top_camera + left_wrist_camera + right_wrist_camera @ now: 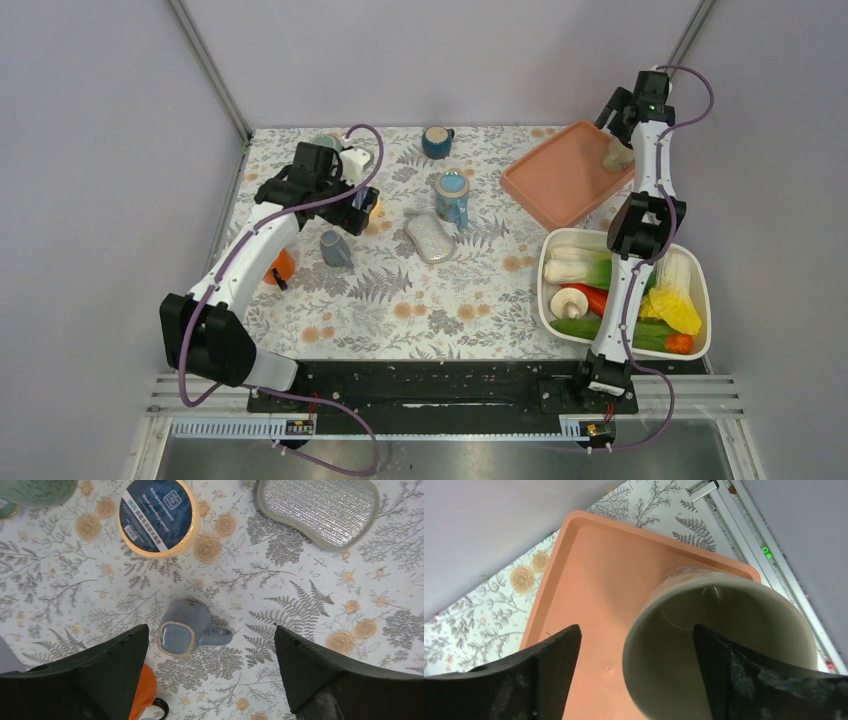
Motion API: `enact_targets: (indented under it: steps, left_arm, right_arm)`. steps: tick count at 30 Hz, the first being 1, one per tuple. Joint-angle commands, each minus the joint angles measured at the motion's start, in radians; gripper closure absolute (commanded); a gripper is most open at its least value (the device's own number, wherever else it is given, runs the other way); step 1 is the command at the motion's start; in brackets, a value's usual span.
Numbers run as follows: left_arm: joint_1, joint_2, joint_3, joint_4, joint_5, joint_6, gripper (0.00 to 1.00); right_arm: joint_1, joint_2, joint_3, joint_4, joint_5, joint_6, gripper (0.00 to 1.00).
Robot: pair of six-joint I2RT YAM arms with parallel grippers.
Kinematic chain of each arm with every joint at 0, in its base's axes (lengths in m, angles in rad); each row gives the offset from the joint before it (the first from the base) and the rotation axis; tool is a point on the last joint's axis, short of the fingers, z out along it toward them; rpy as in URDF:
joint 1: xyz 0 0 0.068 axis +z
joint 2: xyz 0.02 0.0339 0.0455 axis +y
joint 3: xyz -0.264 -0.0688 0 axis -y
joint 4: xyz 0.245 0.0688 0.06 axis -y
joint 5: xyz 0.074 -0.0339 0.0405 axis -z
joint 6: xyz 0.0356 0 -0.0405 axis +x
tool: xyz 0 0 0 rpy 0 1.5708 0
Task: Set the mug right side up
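Note:
A grey-blue mug stands upside down on the floral tablecloth, left of centre. In the left wrist view its glazed base faces up and its handle points right. My left gripper hovers above it, open and empty, with the mug between and just beyond the fingertips. My right gripper is open over a beige cup standing in the pink tray. The right wrist view shows the cup's open mouth close under the right gripper, partly behind one finger.
An orange mug lies close left of the grey-blue mug, also in the left wrist view. A yellow tape roll, a grey sponge, a blue jar, a dark blue mug and a white bin of vegetables stand around.

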Motion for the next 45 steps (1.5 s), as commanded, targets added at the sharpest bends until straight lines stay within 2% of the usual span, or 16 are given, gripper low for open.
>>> enact_targets:
  steps: [1,3,5,7,9,12,14,17,20,23,28,34,37,42,45]
  left_arm:
    - [0.054,-0.030,0.036,-0.028,0.100,-0.078,0.01]
    - [0.067,-0.032,0.034,-0.048,0.081,-0.085,0.01]
    - [0.068,-0.034,0.029,-0.068,0.097,-0.006,0.01]
    - [0.067,-0.034,0.042,-0.156,0.197,0.221,0.01]
    - [0.062,-0.014,0.087,-0.337,0.276,0.543,0.01]
    - [0.017,0.053,0.180,-0.593,0.269,0.991,0.05]
    - [-0.038,0.094,0.187,-0.641,0.192,1.144,0.11]
    - [-0.117,0.147,0.154,-0.622,0.068,1.287,0.16]
    - [-0.157,0.180,0.101,-0.530,0.003,1.371,0.16]
    - [-0.156,0.210,0.066,-0.491,-0.062,1.428,0.18]
    - [-0.159,0.249,0.008,-0.381,-0.097,1.461,0.20]
    - [-0.160,0.304,-0.031,-0.330,-0.160,1.465,0.30]
    - [-0.160,0.325,-0.058,-0.271,-0.188,1.485,0.41]
    - [-0.158,0.383,-0.043,-0.282,-0.254,1.469,0.53]
    - [-0.159,0.388,-0.038,-0.284,-0.255,1.465,0.74]
  right_arm:
    - [0.000,-0.182,-0.026,0.008,-0.027,-0.040,0.01]
    - [0.000,-0.235,-0.058,0.003,-0.039,-0.054,0.01]
    - [0.005,-0.295,-0.075,-0.004,-0.063,-0.079,0.01]
    - [0.012,-0.339,-0.085,-0.023,-0.125,-0.122,0.00]
    - [0.019,-0.386,-0.098,-0.059,-0.228,-0.172,0.01]
    - [0.033,-0.469,-0.166,-0.111,-0.352,-0.217,0.01]
    - [0.048,-0.536,-0.257,-0.125,-0.405,-0.245,0.01]
    - [0.084,-0.638,-0.397,-0.143,-0.428,-0.318,0.01]
    - [0.124,-0.737,-0.519,-0.147,-0.425,-0.360,0.00]
    - [0.145,-0.844,-0.668,-0.131,-0.522,-0.373,0.01]
    - [0.164,-1.074,-1.031,0.091,-0.593,-0.284,0.01]
    - [0.174,-1.173,-1.191,0.141,-0.606,-0.238,0.01]
    - [0.175,-1.199,-1.229,0.142,-0.603,-0.237,0.00]
    - [0.175,-1.230,-1.253,0.141,-0.624,-0.230,0.01]
    - [0.175,-1.247,-1.259,0.141,-0.619,-0.221,0.00]
